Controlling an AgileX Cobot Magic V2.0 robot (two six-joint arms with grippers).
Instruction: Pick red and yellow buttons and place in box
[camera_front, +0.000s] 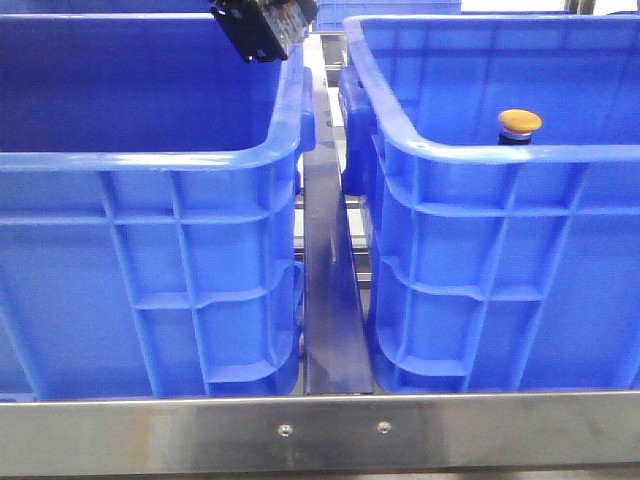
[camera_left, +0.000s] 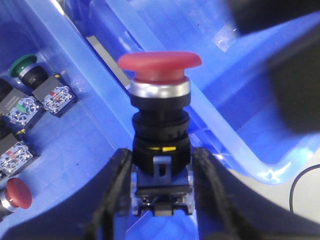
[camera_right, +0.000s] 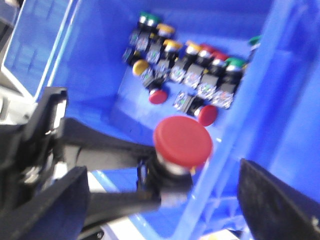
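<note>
My left gripper (camera_left: 161, 161) is shut on the blue base of the red button (camera_left: 159, 62), which stands upright with its dark body between the fingers. It hangs over a crate rim, with the rim between the two crates just beside it. The right wrist view shows the same red button (camera_right: 182, 141) held by a left finger (camera_right: 120, 200). My right gripper (camera_right: 165, 210) is open and empty, close beside the held button. The yellow button (camera_front: 519, 123) shows just over the front rim of the right blue crate (camera_front: 500, 250).
The left blue crate (camera_front: 150, 250) stands beside the right one, with a metal rail (camera_front: 330, 300) between them. Several more buttons lie in a crate (camera_right: 185, 70), among them a green one (camera_left: 22, 64) and a red one (camera_left: 17, 192). Part of an arm (camera_front: 255, 25) shows at the top.
</note>
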